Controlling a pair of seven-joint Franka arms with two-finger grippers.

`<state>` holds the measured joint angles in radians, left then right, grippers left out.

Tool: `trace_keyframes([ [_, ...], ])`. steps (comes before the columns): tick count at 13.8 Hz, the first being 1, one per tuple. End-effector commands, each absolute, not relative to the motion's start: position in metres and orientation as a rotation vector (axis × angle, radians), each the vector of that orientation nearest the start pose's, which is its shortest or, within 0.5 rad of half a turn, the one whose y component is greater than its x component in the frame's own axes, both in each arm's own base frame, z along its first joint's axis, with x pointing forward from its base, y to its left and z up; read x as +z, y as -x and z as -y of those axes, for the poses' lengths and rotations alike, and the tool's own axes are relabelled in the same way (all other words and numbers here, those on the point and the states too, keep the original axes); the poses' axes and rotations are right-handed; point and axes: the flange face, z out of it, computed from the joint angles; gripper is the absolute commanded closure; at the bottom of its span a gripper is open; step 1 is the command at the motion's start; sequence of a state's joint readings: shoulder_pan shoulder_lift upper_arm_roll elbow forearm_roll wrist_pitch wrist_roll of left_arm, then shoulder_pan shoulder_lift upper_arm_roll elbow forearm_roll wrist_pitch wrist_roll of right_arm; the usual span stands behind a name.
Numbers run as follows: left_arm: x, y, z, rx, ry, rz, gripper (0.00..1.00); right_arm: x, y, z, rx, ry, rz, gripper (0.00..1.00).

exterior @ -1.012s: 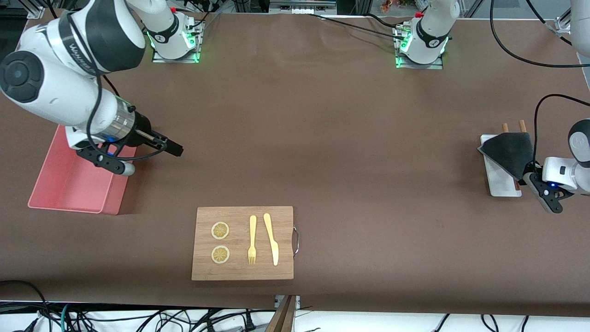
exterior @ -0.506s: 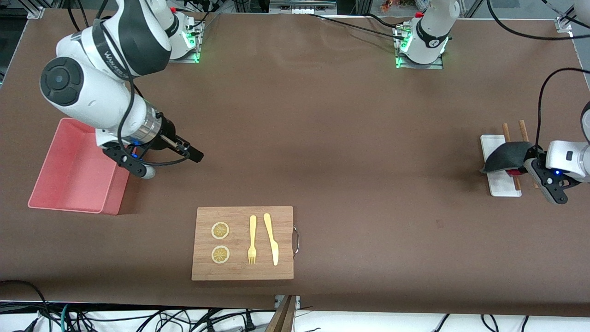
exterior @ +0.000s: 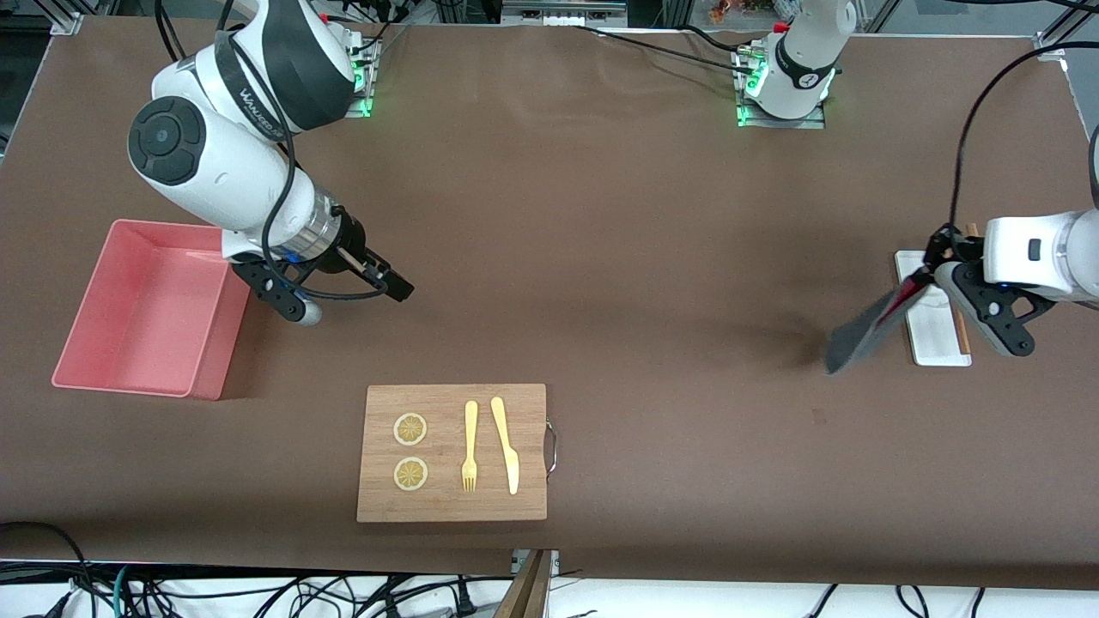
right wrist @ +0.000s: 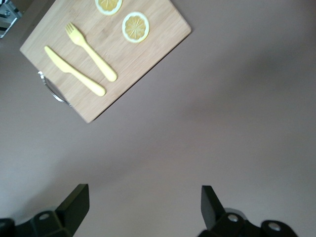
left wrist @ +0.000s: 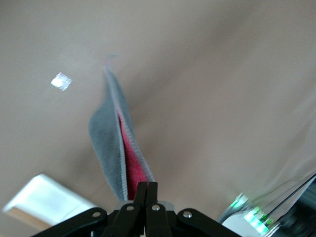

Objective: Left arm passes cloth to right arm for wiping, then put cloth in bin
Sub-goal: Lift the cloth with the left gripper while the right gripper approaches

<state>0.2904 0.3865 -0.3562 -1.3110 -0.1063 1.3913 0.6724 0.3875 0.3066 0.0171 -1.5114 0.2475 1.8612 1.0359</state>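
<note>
My left gripper [exterior: 927, 268] is shut on one edge of the cloth [exterior: 865, 330]. It holds the cloth in the air over the table, beside the white tray [exterior: 934, 345]. The cloth hangs folded, dark grey outside and red inside. In the left wrist view the cloth [left wrist: 114, 143] hangs from the closed fingertips [left wrist: 147, 187]. My right gripper [exterior: 400, 290] is open and empty, over bare table between the pink bin [exterior: 137, 309] and the table's middle. Its open jaws show in the right wrist view [right wrist: 143, 197].
A wooden cutting board [exterior: 452, 506] lies near the front edge with two lemon slices [exterior: 410, 429], a yellow fork [exterior: 470, 446] and a yellow knife [exterior: 505, 445]. The board [right wrist: 148, 54] also shows in the right wrist view. Two brown sticks are held up above the tray.
My left gripper has lifted the cloth off the tray and carried it toward the table's middle; the cloth now hangs down. My right arm has moved from the bin toward the middle.
</note>
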Motion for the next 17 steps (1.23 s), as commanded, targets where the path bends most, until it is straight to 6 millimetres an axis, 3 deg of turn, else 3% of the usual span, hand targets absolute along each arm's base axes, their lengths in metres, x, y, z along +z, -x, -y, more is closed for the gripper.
trace_keyframes([
  [1,0.522,-0.635,0.075,0.368,3.408,-1.108,1.00,0.498,-0.602,-0.287,0.206,2.678,-1.066,0.00],
  [4,0.521,-0.636,0.176,0.287,3.515,-1.084,1.00,0.491,-0.596,-0.318,0.216,2.619,-1.137,0.00],
  [6,0.516,-0.631,0.240,0.181,3.497,-1.193,1.00,0.484,-0.595,-0.333,0.217,2.575,-1.184,0.00],
  [8,0.515,-0.625,0.290,0.057,3.477,-1.274,1.00,0.477,-0.592,-0.344,0.275,2.536,-1.206,0.00],
  [11,0.524,-0.611,0.344,-0.044,3.554,-1.227,1.00,0.471,-0.591,-0.350,0.317,2.514,-1.211,0.00],
  [15,0.541,-0.591,0.391,-0.149,3.596,-1.302,1.00,0.464,-0.588,-0.364,0.323,2.496,-1.199,0.00],
  [17,0.551,-0.581,0.406,-0.157,3.608,-1.356,1.00,0.462,-0.587,-0.369,0.320,2.495,-1.186,0.00],
])
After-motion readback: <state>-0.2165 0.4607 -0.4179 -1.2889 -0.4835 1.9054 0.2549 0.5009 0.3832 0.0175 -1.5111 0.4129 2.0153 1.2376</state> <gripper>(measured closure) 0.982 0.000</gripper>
